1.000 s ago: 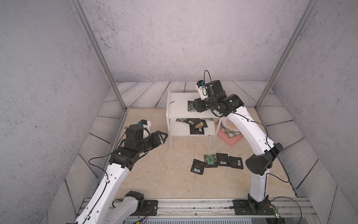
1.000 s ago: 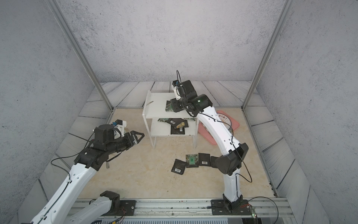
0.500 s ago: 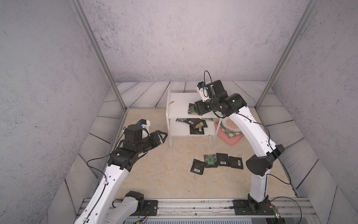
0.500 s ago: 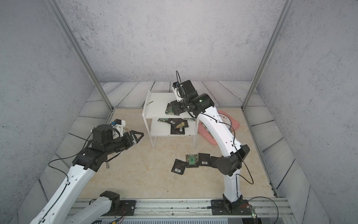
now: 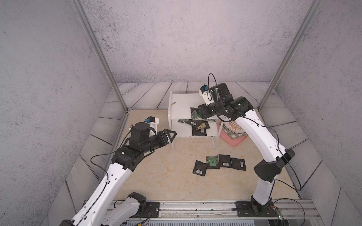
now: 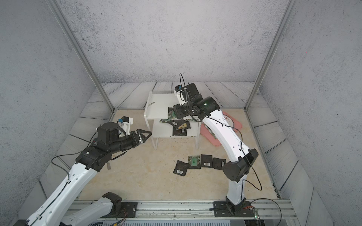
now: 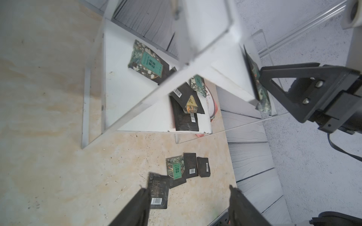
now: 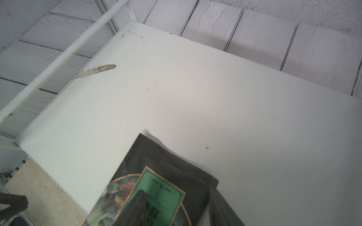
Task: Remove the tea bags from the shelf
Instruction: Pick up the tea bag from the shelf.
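Black sachets lie nearest, off the shelf (image 5: 182,101). Farther left our left gripper (image 5: 170,135) hangs open, empty. Farthest, our right gripper (image 5: 197,114) pinches a green-labelled tea bag (image 8: 156,197) at the top tier's near edge, so it's nearer.

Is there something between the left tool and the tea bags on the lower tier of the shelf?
Nothing visible blocks it. The left tool hangs open beside the shelf, at its open side. The lower-tier tea bags lie toward the far end, with only bare white board before them. The shelf's thin front leg stands close by.
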`<state>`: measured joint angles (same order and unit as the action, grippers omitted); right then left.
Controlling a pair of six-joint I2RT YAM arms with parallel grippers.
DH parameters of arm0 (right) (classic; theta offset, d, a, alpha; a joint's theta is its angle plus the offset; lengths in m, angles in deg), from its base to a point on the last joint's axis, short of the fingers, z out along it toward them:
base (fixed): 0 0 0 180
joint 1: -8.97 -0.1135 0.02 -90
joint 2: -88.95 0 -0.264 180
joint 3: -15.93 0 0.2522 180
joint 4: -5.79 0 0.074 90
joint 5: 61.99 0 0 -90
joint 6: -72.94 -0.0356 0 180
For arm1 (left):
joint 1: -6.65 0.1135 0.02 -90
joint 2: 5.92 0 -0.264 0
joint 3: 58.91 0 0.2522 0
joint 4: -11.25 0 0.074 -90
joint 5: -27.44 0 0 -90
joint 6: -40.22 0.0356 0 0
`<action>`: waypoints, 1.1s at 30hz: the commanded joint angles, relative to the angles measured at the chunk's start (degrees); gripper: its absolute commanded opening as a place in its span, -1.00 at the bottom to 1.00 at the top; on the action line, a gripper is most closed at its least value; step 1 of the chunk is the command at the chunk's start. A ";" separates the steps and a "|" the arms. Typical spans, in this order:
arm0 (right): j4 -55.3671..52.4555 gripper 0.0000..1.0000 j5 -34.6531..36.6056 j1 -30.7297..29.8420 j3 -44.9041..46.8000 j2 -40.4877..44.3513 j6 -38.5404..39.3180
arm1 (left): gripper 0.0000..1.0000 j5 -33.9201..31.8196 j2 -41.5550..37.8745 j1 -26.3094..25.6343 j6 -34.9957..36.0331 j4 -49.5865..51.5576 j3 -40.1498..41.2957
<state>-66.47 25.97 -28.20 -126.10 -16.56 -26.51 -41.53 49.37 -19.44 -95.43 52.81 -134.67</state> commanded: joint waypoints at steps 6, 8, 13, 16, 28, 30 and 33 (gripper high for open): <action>-0.22 0.04 -3.09 -0.19 3.75 2.77 -1.26 | 0.36 -12.26 4.53 -9.94 -2.97 -2.24 -6.66; 0.21 0.03 -3.48 -0.38 4.21 2.86 -1.36 | 0.36 -14.13 5.62 -11.51 -4.21 -2.94 -6.67; 0.47 0.01 -3.92 -0.27 4.56 3.19 -1.17 | 0.37 -19.06 8.52 -14.69 -6.57 -4.65 -7.66; 0.58 -0.01 -3.93 -0.27 4.94 3.38 -1.01 | 0.38 -23.05 10.79 -16.56 -6.68 -3.83 -9.96; 2.51 -0.05 -5.20 -0.19 8.38 4.97 -1.92 | 0.39 -25.69 17.74 -18.05 -8.03 -7.81 -14.69; 2.42 -0.05 -5.60 -0.26 8.38 4.97 -2.14 | 0.39 -25.78 18.94 -18.30 -8.33 -8.38 -15.30; 2.57 -0.06 -5.98 -0.32 8.81 5.36 -2.45 | 0.36 -25.66 20.21 -18.26 -8.38 -9.51 -16.14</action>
<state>-60.11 21.84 -28.25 -118.97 -13.02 -27.67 -66.20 68.78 -37.36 -103.52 45.24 -148.81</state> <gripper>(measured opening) 0.469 0.681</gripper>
